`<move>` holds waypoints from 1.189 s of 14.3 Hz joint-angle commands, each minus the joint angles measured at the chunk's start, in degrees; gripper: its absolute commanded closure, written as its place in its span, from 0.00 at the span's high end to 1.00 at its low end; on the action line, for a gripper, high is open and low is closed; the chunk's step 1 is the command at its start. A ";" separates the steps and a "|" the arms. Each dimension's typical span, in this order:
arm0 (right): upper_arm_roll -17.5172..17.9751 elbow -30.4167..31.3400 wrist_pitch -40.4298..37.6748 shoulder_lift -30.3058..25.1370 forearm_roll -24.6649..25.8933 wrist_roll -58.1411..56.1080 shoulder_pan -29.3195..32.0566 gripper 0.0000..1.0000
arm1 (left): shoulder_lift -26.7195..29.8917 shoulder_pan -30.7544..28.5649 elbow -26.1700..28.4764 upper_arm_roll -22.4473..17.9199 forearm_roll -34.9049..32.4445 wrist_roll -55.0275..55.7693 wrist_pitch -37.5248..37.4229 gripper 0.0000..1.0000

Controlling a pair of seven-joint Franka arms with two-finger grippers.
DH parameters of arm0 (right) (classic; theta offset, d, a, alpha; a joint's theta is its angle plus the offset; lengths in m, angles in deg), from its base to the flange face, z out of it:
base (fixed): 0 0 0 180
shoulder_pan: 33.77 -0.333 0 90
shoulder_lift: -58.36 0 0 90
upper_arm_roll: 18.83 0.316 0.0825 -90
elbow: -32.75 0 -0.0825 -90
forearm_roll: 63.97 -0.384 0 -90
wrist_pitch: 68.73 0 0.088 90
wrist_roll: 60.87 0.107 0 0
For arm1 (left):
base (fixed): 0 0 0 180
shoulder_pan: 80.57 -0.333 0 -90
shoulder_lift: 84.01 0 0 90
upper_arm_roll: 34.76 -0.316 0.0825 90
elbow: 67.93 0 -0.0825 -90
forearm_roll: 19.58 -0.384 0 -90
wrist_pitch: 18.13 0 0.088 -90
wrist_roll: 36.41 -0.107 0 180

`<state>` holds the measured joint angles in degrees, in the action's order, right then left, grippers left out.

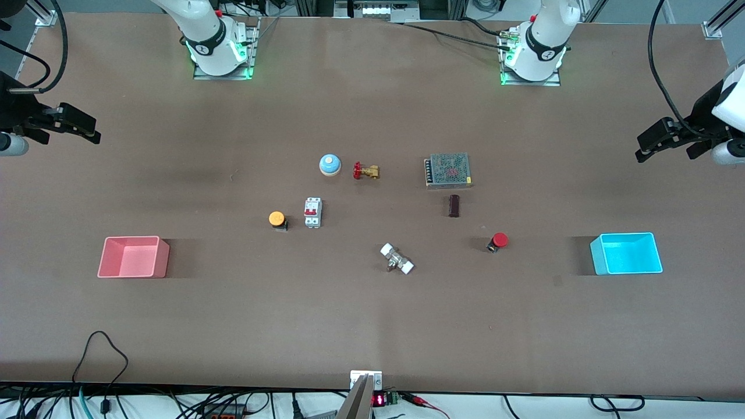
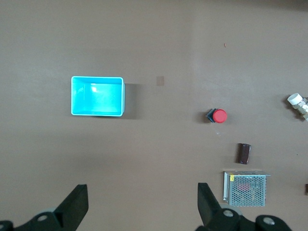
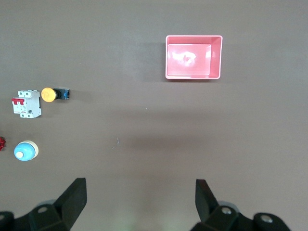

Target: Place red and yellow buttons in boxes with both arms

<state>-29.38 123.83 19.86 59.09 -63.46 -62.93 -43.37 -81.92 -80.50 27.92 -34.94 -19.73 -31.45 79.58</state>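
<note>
The orange-yellow button (image 1: 277,219) lies on the table beside a white circuit breaker; it also shows in the right wrist view (image 3: 48,94). The red button (image 1: 499,240) lies toward the left arm's end and shows in the left wrist view (image 2: 219,116). The pink-red box (image 1: 163,259) is empty at the right arm's end (image 3: 193,57). The cyan box (image 1: 626,254) is empty at the left arm's end (image 2: 97,96). My right gripper (image 1: 90,129) is open and empty, high over the table's end near the pink box (image 3: 139,185). My left gripper (image 1: 642,148) is open and empty, high over the table's end near the cyan box (image 2: 143,190).
Mid-table stand a blue dome with a cream base (image 1: 329,164), a brass valve with a red handwheel (image 1: 365,171), a white circuit breaker (image 1: 313,212), a metal mesh power supply (image 1: 447,170), a dark brown block (image 1: 454,205) and a white-ended fitting (image 1: 397,259).
</note>
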 commanded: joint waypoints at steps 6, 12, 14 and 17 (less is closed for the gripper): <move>0.62 1.03 0.01 -0.73 0.64 -0.58 0.82 1.00 | -0.23 0.10 1.09 -0.08 0.85 -0.39 0.55 1.00; 0.97 0.86 2.72 4.18 0.46 0.21 -0.41 1.00 | -10.50 1.16 1.09 3.33 0.85 5.22 8.63 1.00; 1.14 0.94 4.92 7.34 -0.15 0.39 -1.55 1.00 | -13.93 1.25 1.09 4.83 0.85 8.21 11.70 1.00; 1.15 0.94 9.92 12.87 -0.41 0.65 -6.37 1.00 | -19.21 1.25 1.09 5.89 1.03 10.50 14.87 1.00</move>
<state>-28.28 125.02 27.17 68.69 -63.66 -62.91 -46.66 -98.28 -79.07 29.89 -29.45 -19.61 -22.32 92.84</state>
